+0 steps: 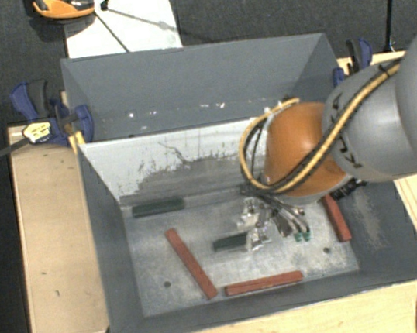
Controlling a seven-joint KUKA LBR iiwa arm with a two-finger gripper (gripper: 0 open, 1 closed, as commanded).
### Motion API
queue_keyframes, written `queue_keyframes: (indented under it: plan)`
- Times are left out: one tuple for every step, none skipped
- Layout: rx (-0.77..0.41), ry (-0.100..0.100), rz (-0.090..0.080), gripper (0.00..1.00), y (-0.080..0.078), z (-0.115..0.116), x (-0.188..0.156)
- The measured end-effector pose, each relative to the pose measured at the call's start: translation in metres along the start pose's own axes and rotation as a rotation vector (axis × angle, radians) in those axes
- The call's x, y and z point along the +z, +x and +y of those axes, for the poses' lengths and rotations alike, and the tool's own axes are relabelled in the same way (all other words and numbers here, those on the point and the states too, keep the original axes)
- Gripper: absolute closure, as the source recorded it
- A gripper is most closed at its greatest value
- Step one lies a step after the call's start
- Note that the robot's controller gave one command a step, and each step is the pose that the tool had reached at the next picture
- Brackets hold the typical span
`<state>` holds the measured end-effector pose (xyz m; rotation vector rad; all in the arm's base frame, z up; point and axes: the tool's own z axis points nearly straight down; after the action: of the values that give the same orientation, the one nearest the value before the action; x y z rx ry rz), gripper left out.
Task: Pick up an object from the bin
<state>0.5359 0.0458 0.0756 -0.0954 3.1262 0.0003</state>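
Lying left-right mid-bin: dark bar [229, 242], beside hand [259, 230].

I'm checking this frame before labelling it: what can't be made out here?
Camera view:
The dark bar: its right end is covered by the gripper; contact unclear.
The red stick at right: top end hidden under the arm.
The green bits beside the gripper: too small to identify.

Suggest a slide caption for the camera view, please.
Gripper low in the grey bin, at one end of a small dark bar, a reddish-brown stick in front.
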Motion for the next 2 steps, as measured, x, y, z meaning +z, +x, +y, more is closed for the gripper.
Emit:
queue_keyframes:
  plan:
    - [0.0, 0.0, 0.0, 1.0, 0.0, 0.0, 0.0]
    - [0.001, 0.0, 0.001, 1.0, -0.0001, 0.0, -0.0006]
